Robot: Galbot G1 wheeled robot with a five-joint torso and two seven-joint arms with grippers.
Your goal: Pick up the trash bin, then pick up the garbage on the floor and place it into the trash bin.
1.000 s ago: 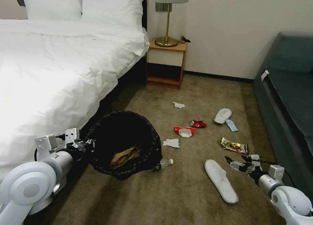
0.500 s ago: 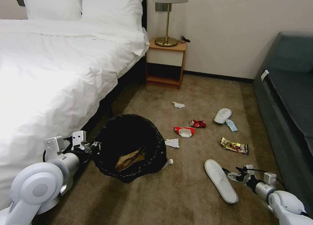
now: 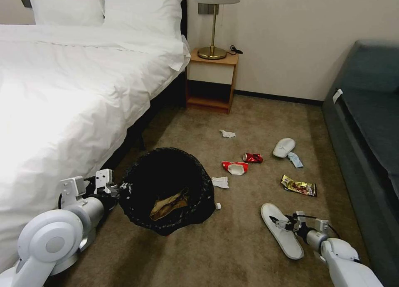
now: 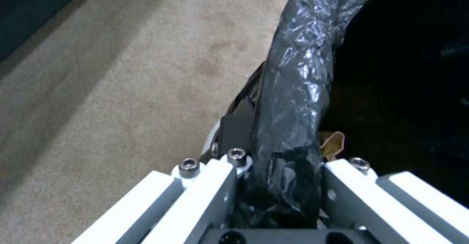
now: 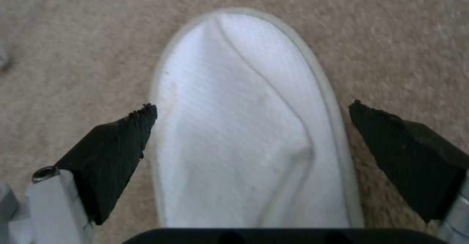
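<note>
The trash bin point(image 3: 166, 183), lined with a black bag, hangs tilted above the carpet. My left gripper point(image 3: 118, 190) is shut on its rim point(image 4: 298, 71). A brown paper scrap point(image 3: 168, 204) lies inside. My right gripper point(image 3: 277, 223) is open and low over the near white slipper point(image 3: 282, 235); the slipper point(image 5: 244, 126) lies between the black fingertips point(image 5: 122, 145), apart from both. Garbage on the floor: two tissues point(image 3: 227, 133) point(image 3: 219, 182), a red can point(image 3: 252, 157), a red-white wrapper point(image 3: 235, 168), a gold wrapper point(image 3: 299, 186), a second slipper point(image 3: 284, 147). A bottle cap point(image 3: 217, 205) peeks from behind the bin.
A white bed point(image 3: 62, 91) fills the left side, close to my left arm. A wooden nightstand point(image 3: 213, 81) with a lamp stands at the far wall. A dark sofa point(image 3: 365, 125) runs along the right. Open carpet point(image 3: 216, 245) lies in front.
My right gripper has dropped and moved left, down over the near slipper. The left arm has carried the bin to the right, so it now hides most of the bottle.
</note>
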